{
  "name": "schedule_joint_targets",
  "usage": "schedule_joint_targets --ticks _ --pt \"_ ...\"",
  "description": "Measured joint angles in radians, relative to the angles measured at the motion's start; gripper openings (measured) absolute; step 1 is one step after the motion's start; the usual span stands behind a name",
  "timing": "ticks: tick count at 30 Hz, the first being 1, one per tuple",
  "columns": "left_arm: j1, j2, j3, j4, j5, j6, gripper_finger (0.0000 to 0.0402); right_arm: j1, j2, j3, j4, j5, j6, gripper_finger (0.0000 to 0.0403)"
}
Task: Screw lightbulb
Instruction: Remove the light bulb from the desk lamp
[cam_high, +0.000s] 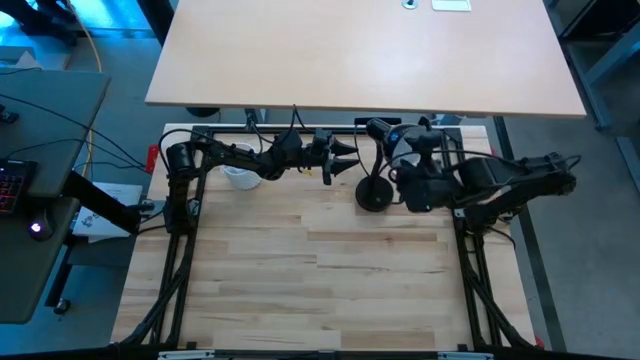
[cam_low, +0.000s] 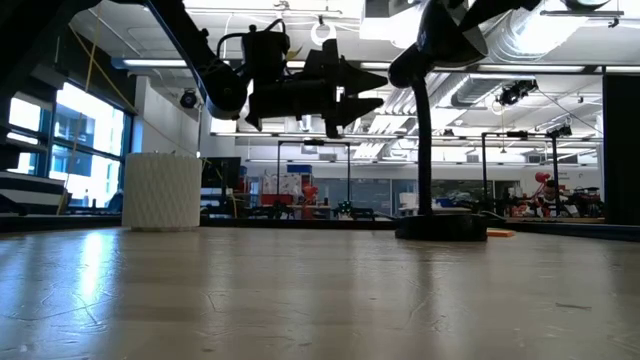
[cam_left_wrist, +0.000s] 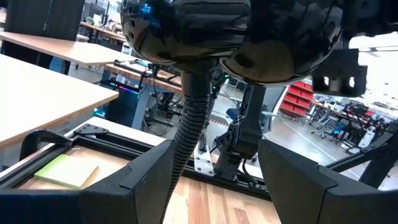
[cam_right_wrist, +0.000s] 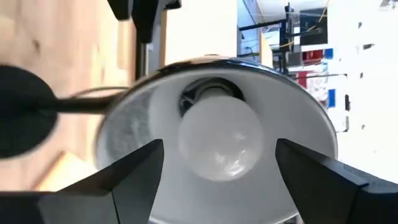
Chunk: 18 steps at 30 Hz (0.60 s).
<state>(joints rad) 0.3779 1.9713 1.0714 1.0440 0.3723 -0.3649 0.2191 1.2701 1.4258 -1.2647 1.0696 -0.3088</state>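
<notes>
The white frosted lightbulb (cam_right_wrist: 221, 140) sits in the socket inside the white-lined shade (cam_right_wrist: 298, 106) of the black desk lamp (cam_high: 373, 193). My right gripper (cam_right_wrist: 219, 146) is open, one finger on either side of the bulb with a gap to each. In the high view it is at the lamp head (cam_high: 408, 160). My left gripper (cam_left_wrist: 214, 155) is open and empty. It is level, left of the lamp's ribbed neck (cam_left_wrist: 189, 118) and below the lamp's black dome (cam_left_wrist: 230, 31). It also shows in the high view (cam_high: 350, 160) and the low view (cam_low: 355, 95).
The lamp's round base (cam_low: 440, 227) stands at the table's far middle. A white ribbed cup (cam_low: 160, 190) stands at the far left, under my left arm (cam_high: 240, 177). A yellow note (cam_left_wrist: 65, 171) lies by the far frame rail. The near table is bare wood (cam_high: 320, 280).
</notes>
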Motion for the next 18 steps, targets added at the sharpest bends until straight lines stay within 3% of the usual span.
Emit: schedule_joint_targets --ticks 6,13,18 --pt "0.0 0.0 0.0 0.0 0.0 0.0 0.0229 0.045 -0.001 0.0 -0.068 -0.004 0.323 0.0307" --pt "0.0 0.0 0.0 0.003 -0.001 0.0 0.0229 -0.02 -0.045 0.0 -0.088 -0.068 0.97 0.0307" --pt "0.0 0.0 0.0 0.006 -0.001 0.0 0.0229 -0.095 -0.11 0.0 -0.065 -0.178 1.147 0.0307"
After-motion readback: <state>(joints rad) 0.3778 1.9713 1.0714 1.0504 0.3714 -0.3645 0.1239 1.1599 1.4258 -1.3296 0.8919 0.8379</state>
